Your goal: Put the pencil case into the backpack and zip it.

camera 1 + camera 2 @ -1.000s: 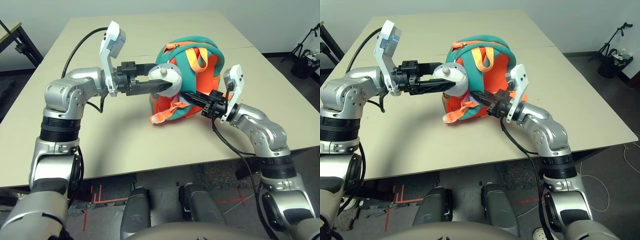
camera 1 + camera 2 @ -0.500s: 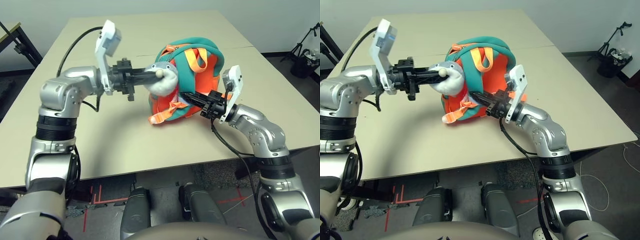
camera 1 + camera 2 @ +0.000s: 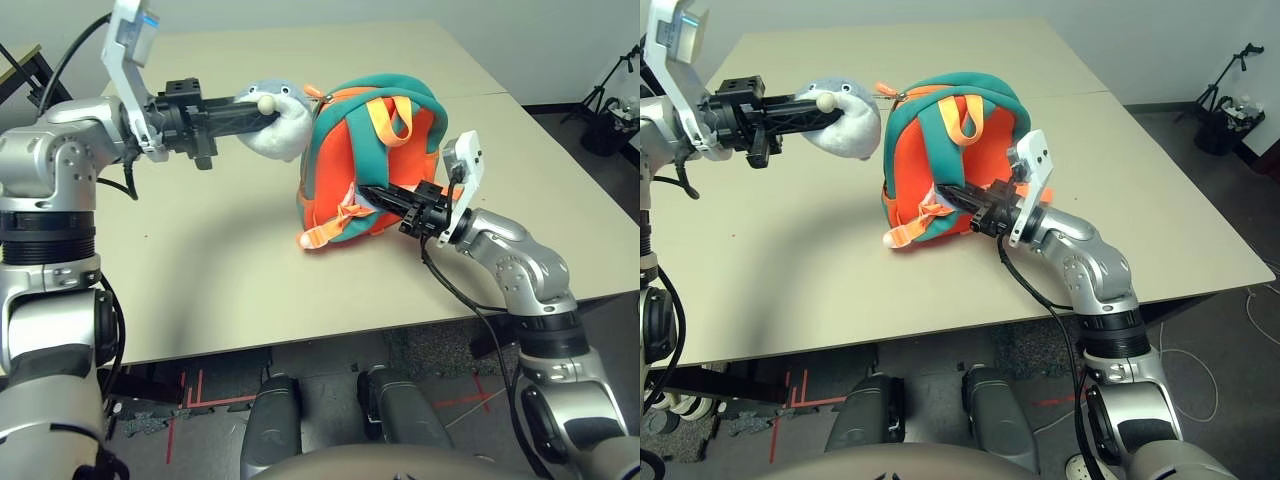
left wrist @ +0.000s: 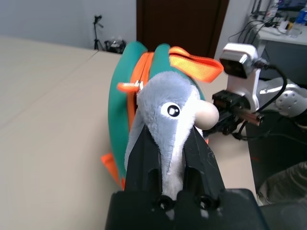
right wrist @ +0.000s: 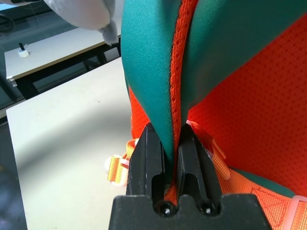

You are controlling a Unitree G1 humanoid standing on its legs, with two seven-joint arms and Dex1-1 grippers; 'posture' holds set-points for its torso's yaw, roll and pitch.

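While R hand (image 3: 383, 196) pinches backpack (image 3: 345, 160) strap, L hand (image 3: 262, 118) grips plush head (image 3: 275, 125).

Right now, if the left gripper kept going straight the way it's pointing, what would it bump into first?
The left gripper is shut on the plush animal head, so that comes along. Just past it stands the backpack, which looks like the first thing in line, with the right gripper holding its shoulder strap.
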